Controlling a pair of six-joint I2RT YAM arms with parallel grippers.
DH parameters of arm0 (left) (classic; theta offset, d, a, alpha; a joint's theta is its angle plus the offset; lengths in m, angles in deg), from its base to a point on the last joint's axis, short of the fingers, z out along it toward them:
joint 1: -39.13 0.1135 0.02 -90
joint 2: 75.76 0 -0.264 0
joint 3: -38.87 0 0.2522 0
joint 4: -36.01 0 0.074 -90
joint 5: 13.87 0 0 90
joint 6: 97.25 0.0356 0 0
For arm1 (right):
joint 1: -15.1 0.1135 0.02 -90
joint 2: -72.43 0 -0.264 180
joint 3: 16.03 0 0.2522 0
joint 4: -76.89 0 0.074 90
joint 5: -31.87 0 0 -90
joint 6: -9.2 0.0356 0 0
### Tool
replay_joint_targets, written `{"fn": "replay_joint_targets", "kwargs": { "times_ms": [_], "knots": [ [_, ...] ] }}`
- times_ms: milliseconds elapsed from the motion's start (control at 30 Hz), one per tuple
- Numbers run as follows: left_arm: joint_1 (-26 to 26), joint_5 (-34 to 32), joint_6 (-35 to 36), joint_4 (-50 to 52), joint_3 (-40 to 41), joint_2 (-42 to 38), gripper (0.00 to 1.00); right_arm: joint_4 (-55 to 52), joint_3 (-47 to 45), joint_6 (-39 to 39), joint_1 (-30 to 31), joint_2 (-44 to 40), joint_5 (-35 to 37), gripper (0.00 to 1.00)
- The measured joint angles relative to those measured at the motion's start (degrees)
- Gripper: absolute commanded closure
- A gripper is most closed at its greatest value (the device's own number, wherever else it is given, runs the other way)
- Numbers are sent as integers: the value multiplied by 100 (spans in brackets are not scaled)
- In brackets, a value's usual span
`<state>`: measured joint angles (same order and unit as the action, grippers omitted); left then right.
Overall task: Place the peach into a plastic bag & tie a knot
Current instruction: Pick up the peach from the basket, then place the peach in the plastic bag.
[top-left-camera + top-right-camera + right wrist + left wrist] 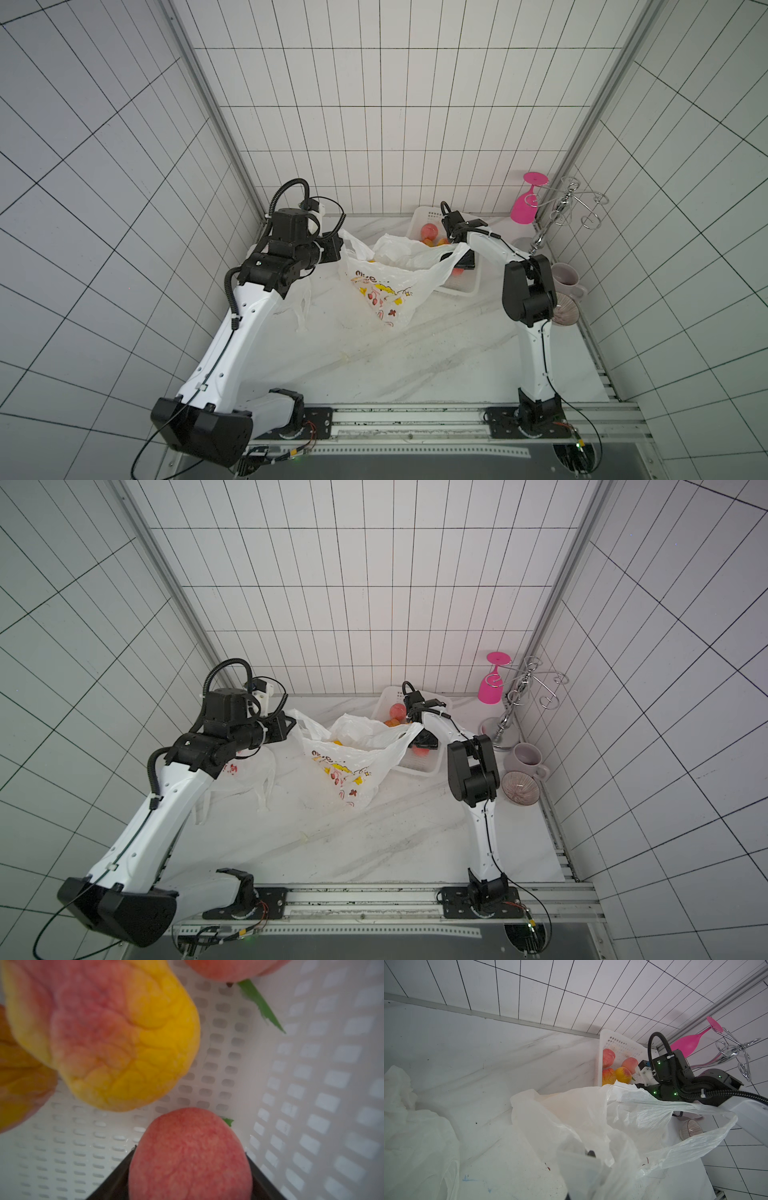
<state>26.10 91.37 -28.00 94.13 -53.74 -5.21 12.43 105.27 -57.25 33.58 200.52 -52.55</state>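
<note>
Pink peach [190,1156] sits right between the jaws of right gripper [190,1150]. Both fingers are closing on its sides, so I judge it not yet pinched. It is nearly round, no long axis. White basket [311,1084] around it holds several other peaches [624,1074]. Plastic bag [386,286], mouth open, lies just beside basket twd. left gripper [589,1159], which is pressed together on bag's rim.

We find the white perforated plastic basket [428,216] at the back right of the white marble table [415,361], a round pink peach [189,1155] in it. The white printed plastic bag [386,286] lies left of it, overlapping its rim; a lilac ceramic mug [566,277] stands right.
</note>
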Motion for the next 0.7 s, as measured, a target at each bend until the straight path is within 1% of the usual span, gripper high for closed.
{"fn": "replay_joint_targets", "kwargs": {
  "times_ms": [100,200,433,567,633,700],
  "knots": [
    [0,-2,13,0,0,-20,100,72,-4,44,0,-157,-149,52],
    [0,0,17,-2,0,-22,100,157,-20,96,0,-638,-295,55],
    [-42,28,35,0,-83,-20,100,334,-382,221,0,-2520,-654,59],
    [-136,256,109,-48,-103,-20,100,155,-365,184,11,-3381,-925,62],
    [-240,411,138,-87,-133,-9,100,-70,-267,127,76,-3595,-1141,62],
    [-380,555,173,-142,-199,15,100,-319,-20,44,348,-3622,-1427,63]
  ]
}}
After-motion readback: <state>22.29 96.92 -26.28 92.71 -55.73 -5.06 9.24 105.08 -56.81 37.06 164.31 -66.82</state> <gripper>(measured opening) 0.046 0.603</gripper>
